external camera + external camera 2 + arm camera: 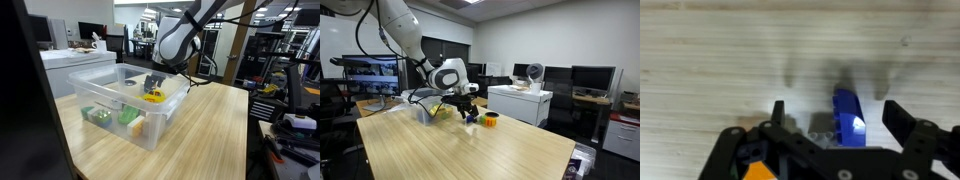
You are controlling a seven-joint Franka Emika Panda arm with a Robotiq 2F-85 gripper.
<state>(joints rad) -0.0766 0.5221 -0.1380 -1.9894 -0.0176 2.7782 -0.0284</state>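
In the wrist view a blue block lies on the wooden table between the two black fingers of my gripper. The jaws stand wide apart and neither finger touches the block. A small grey studded piece sits against the block's left side. In both exterior views the gripper hangs low over the table, just beside the clear bin. The blue block shows right beneath it. A yellow-orange object lies close beside the gripper.
The clear plastic bin holds green pieces and a pale block. The wooden table runs toward its front edge. Desks, monitors and a white cabinet stand around the table.
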